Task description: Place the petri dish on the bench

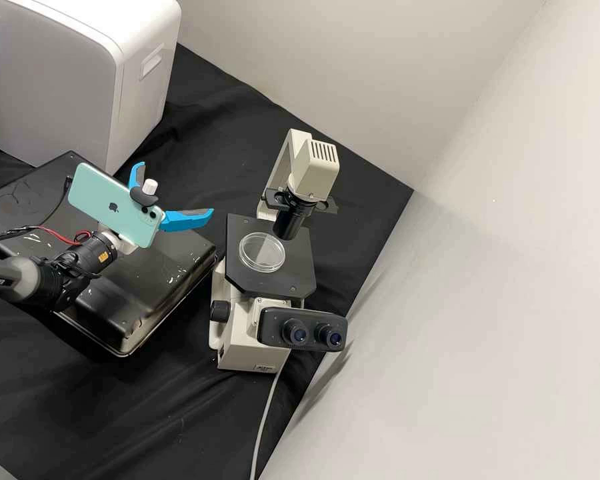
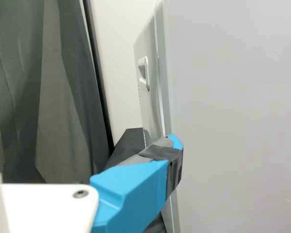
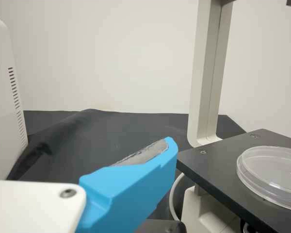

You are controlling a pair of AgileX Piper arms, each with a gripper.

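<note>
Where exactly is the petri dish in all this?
Find the beige microscope standing on the black bench. On its flat black stage lies the petri dish. It is the only clear, round, shallow thing there.

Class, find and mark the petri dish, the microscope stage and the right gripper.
petri dish (image 1: 261, 251), high view: centre of its clear top.
microscope stage (image 1: 301, 267), high view: bare black plate beside the dish.
right gripper (image 1: 177, 189), high view: midway between its blue fingertips.
</note>
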